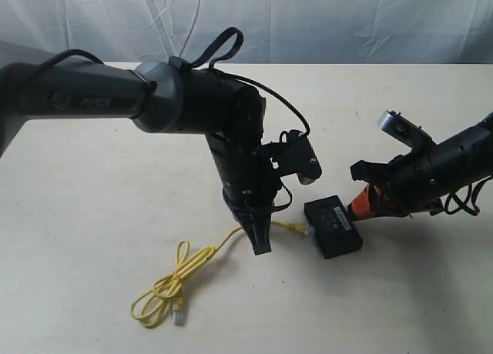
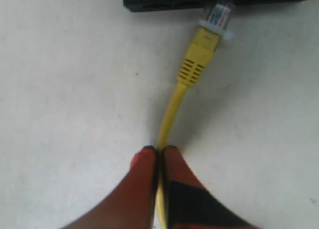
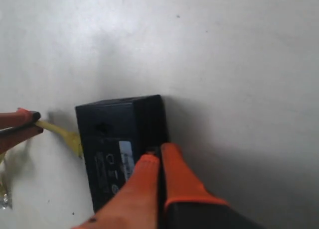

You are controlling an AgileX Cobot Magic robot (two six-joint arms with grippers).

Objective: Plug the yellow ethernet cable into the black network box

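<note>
The left hand (image 2: pixel 159 152) is pinched shut on the yellow ethernet cable (image 2: pixel 172 107) a little behind its clear plug (image 2: pixel 217 17). Ahead of the fingertips, the plug tip meets the black network box (image 3: pixel 117 139). The right hand (image 3: pixel 157 152), its fingers closed together, rests its tips on the box's opposite edge on the worktop (image 1: pixel 92 215).

The yellow ethernet cable (image 1: pixel 185 271) is coloured bright yellow throughout, and its plug (image 2: pixel 218 16) is clear. The black network box (image 1: pixel 333 228) is marked with a white-printed label (image 3: pixel 123 162). The left gripper (image 2: pixel 158 152) and right gripper (image 3: pixel 159 153) are faced orange-red, with black patches. The table (image 1: pixel 77 215) is cream.
</note>
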